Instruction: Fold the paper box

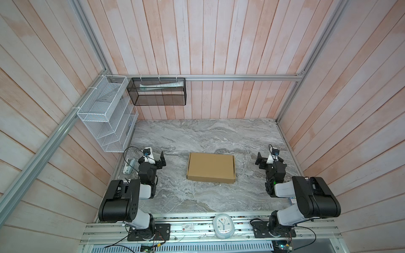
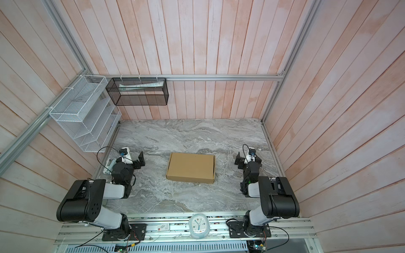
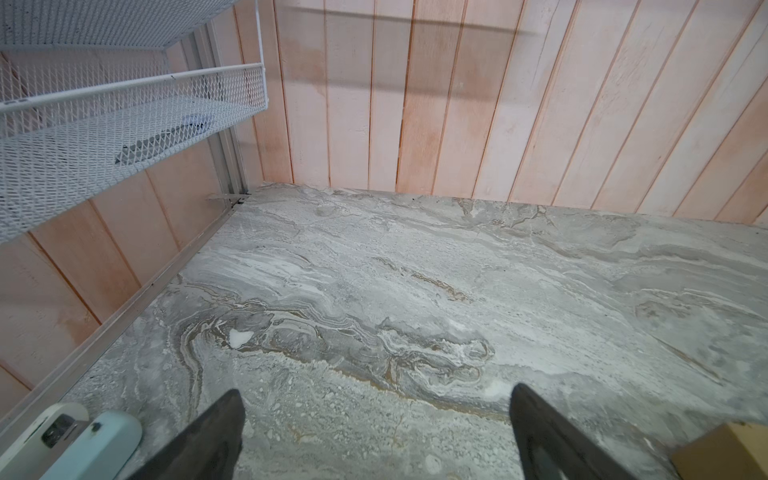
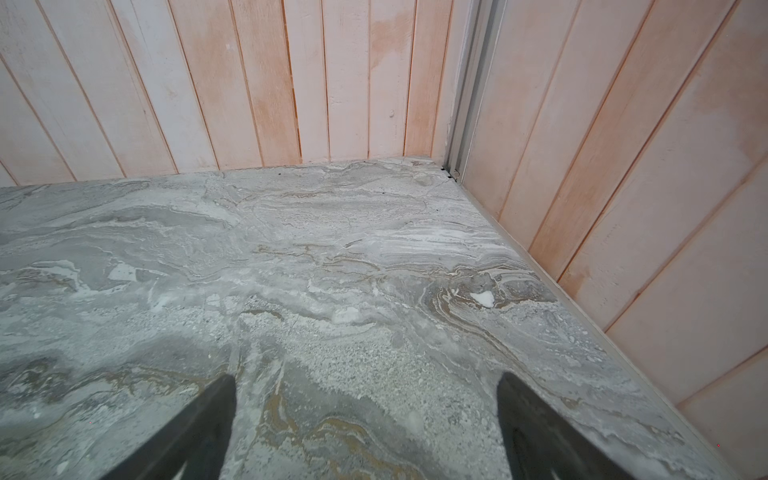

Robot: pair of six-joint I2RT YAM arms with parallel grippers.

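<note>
Top views: paper box point(image 1: 211, 167) closed, btwn left gripper point(image 1: 162, 161), right gripper point(image 1: 259, 161).

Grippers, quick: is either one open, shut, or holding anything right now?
Left gripper: open, holding nothing.
Right gripper: open, holding nothing.

Left end effector point(image 3: 376, 390) spread over marble table point(image 3: 415, 270); paper box point(image 3: 727, 453) corner nearby.

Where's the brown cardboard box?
In both top views, the brown cardboard box sits mid-table on the grey marble tabletop, between the left gripper and right gripper.
</note>
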